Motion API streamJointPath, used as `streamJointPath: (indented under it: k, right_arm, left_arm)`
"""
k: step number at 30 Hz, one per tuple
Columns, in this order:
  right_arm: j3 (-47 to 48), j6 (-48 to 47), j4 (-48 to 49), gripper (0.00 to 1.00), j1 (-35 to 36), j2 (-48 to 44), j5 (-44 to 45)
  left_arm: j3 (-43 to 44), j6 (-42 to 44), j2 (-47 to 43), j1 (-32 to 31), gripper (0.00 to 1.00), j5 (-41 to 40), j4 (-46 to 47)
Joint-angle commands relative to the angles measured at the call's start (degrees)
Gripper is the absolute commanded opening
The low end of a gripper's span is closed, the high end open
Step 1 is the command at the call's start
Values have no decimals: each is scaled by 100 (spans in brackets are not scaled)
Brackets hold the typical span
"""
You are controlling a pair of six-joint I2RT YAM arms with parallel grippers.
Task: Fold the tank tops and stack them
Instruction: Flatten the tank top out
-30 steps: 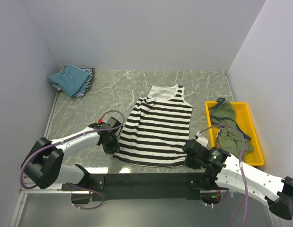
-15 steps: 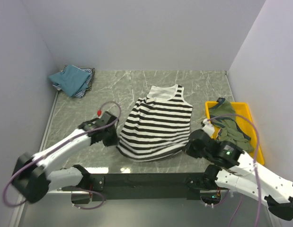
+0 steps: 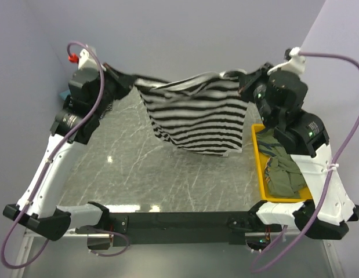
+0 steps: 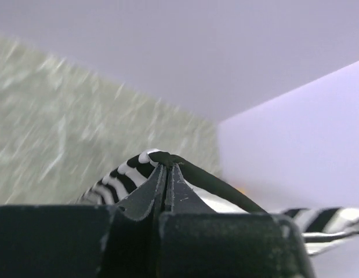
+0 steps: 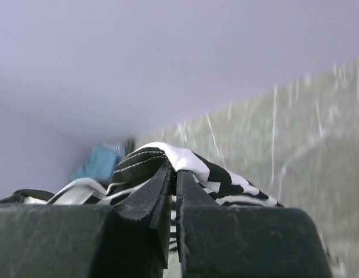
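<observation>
The black-and-white striped tank top [image 3: 193, 113] hangs in the air, stretched between both raised arms above the table's far half. My left gripper [image 3: 118, 81] is shut on its left corner; the cloth's hem [image 4: 159, 157] shows at its fingertips. My right gripper [image 3: 244, 87] is shut on its right corner, where the cloth [image 5: 167, 159] drapes over the fingertips. The olive-green tank top [image 3: 283, 168] lies crumpled in the yellow tray [image 3: 259, 168]. The teal-blue top [image 5: 101, 162] shows at the far left corner, mostly hidden behind my left arm in the top view. The fine-striped top is mostly hidden.
The yellow tray sits at the table's right edge under my right arm. Grey walls close the back and both sides. The marble tabletop [image 3: 138, 174] lies beneath the hanging cloth.
Both grippers have lifted the striped top's lower corners off the table and carried them up and toward the back wall, so the top now hangs stretched in the air.
</observation>
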Motion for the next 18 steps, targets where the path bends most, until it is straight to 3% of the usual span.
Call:
streamJointPath:
  k: [1,4,10,14,18]
  right_arm:
    - [936,-1167,783,0,-109,125,240]
    - [929,-1213,819,0,-109,-6,74]
    - [-74,-1151,1267,0,-118,-763,-41]
    - [628,-1362,1039,0,-301,121,-111]
    - [1427,-1266,1248,0,-1214,1160,-1199]
  left_arm:
    - [978,364,171,17,1,-80,716]
    - [1007,417,14,17,1,16,778]
    - [812,355,-365,17,0,-53,936]
    - [1191,180,353,297,0,375,979]
    - [1559,-136,1303,990,1,1017,1559]
